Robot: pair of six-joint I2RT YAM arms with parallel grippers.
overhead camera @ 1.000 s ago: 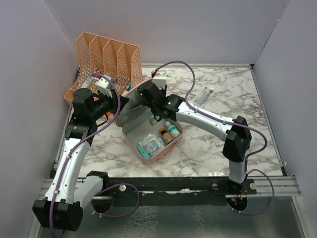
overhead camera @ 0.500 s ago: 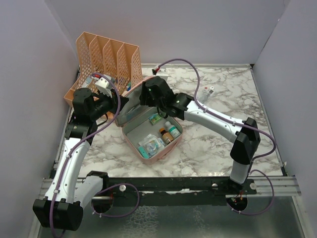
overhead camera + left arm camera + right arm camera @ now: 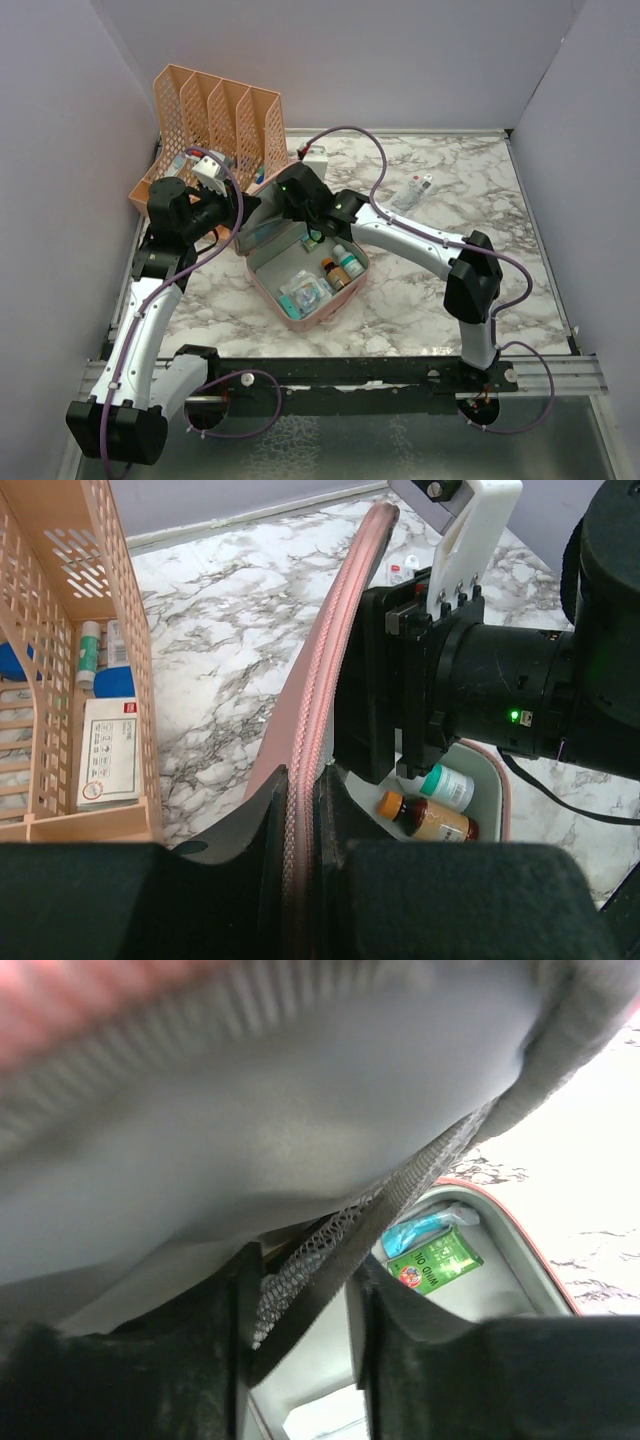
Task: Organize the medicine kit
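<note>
— While the lid (image 3: 345, 630) stands open, where is the medicine kit (image 3: 268, 262)?
— Left of centre on the marble table (image 3: 450, 180), just in front of the orange rack (image 3: 215, 110). Pink shell, grey-green lining, bottles (image 3: 340, 268) and packets in the base.
— The left arm?
— Bent in from the left side. The left gripper (image 3: 302, 810) is clamped on the lid's pink rim.
— And the right?
— Stretched across above the base. The right gripper (image 3: 300, 1300) is against the lid's inside, the mesh pocket (image 3: 330, 1240) edge between its fingers (image 3: 200, 1360). Whether it pinches, I cannot tell.
</note>
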